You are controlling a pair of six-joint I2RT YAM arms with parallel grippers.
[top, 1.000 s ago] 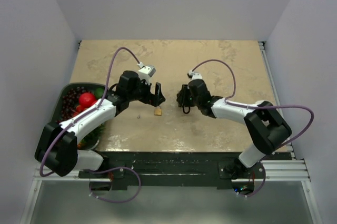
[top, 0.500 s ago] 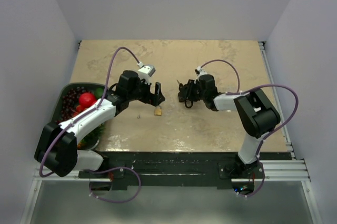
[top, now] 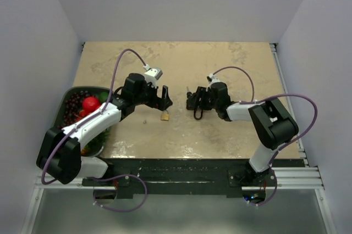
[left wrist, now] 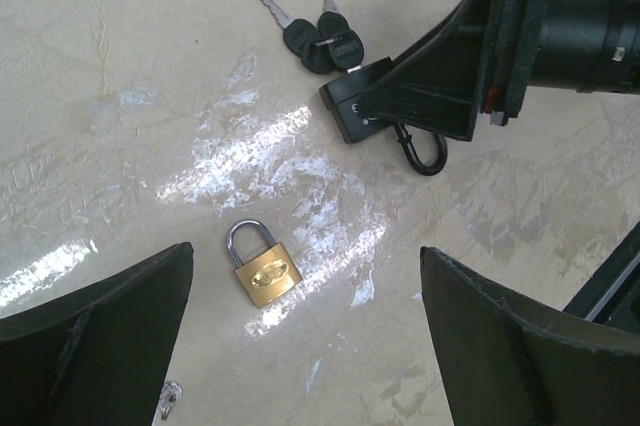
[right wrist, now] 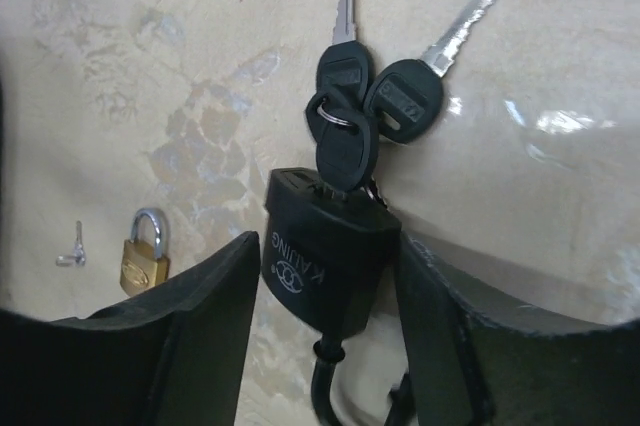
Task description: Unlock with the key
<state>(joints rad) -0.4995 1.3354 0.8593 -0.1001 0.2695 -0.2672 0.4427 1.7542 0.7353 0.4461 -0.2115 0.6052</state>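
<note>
At centre left of the top view, the left claw [top: 165, 101] hangs wide open and empty over the brass padlock [top: 165, 116]. The right claw [top: 192, 101] is low on the table [top: 231, 63], right of centre. A fruit bowl [top: 70, 95] sits at the left edge, and plain pale walls close the space in.

In the left wrist view, the padlock lies low and centre on glossy, mottled tan. The black lock [left wrist: 358, 108] and its keys [left wrist: 318, 38] are at upper centre.

In the right wrist view, the right claw's fingers [right wrist: 205, 336] flank the black lock's body. I cannot tell whether they are pinching it or have let go. One key looks seated in the lock, and two fan out above it. A small key [right wrist: 75, 246] lies at the left.

The keys are probably light, stiff and slippery, so the black heads are the best place to hold them. The locks look dense and likely to skid on this surface, so brace one by the sides of its body.
</note>
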